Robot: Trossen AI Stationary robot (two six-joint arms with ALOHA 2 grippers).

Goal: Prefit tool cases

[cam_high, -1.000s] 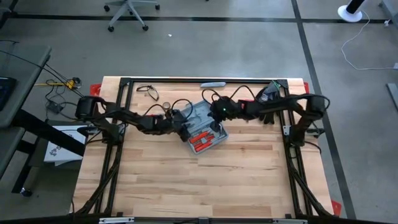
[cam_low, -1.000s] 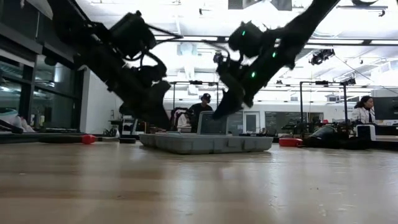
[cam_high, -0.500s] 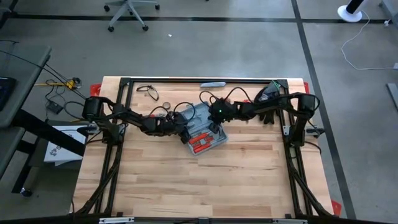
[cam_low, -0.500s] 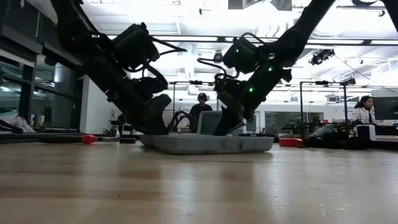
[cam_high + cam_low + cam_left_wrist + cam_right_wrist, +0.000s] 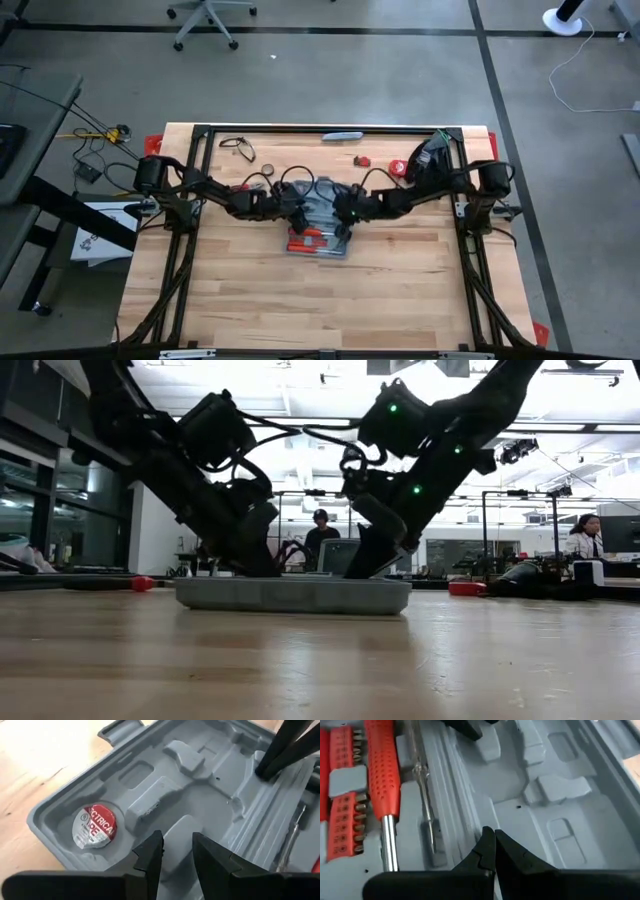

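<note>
Both grippers now inside the opened case

Your tool case (image 5: 318, 215) has shifted nearer and squared up, mid-table. Left gripper (image 5: 174, 851) sits fingers apart over a moulded pocket; right gripper (image 5: 492, 851) pressed together on the lid half. Fitting can start.

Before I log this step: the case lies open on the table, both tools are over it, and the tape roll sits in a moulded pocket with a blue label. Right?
Not quite: the roll's label is red with white lettering, not blue, as the left wrist view shows. The rest holds: the case lies open on the table, the left tool and right tool are over it, and the tape roll sits in a moulded pocket.
</note>
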